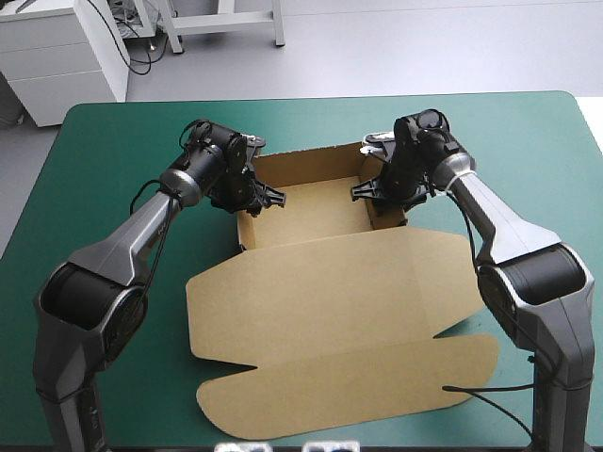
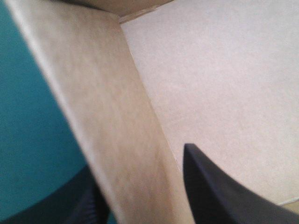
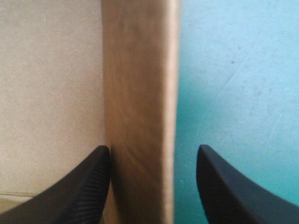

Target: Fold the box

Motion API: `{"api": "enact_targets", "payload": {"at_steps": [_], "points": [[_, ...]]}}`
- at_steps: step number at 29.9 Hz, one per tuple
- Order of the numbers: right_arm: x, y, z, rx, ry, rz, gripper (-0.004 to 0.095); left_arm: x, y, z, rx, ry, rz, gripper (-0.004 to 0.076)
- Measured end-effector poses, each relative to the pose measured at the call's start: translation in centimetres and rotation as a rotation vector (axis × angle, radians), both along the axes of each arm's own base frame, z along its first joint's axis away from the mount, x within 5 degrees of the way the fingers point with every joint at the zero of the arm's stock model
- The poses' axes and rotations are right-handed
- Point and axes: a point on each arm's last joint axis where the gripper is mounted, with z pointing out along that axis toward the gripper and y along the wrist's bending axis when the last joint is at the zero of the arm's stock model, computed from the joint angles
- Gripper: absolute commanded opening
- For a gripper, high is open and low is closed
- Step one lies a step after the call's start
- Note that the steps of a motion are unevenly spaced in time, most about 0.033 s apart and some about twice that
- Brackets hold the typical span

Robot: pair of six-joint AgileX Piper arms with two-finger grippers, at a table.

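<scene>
**Both grippers astride the tray's side walls**

The box (image 1: 330, 292) sits mid-table on the teal-green cover (image 1: 113, 151) as an open tray, its far and side walls raised and its lid (image 1: 339, 377) lying flat toward the near edge. The left gripper (image 1: 250, 193) straddles the left wall (image 2: 107, 116), jaws parted, one finger inside the tray and one outside. The right gripper (image 3: 153, 147) straddles the right wall (image 3: 138, 93), also released (its inner finger touches the board, the outer stands clear over the cover).
</scene>
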Motion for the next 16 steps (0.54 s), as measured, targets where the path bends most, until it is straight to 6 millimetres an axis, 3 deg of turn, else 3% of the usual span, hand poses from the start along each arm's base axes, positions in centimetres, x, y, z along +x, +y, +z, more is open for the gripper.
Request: {"api": "enact_targets", "payload": {"at_steps": [8,11,16], "points": [[0.2,0.1,0.7,0.007,-0.022,0.004,0.0623,-0.2,0.1,-0.1,0.017,0.021,0.001,0.0505],[0.5,0.2,1.8,0.018,-0.059,0.006,0.0623,0.0,0.3,0.4,0.037,0.009,0.001,0.0505],[1.0,0.3,4.3,0.049,-0.145,0.006,0.0623,1.3,0.7,4.2,0.076,-0.152,0.004,0.0482]]}}
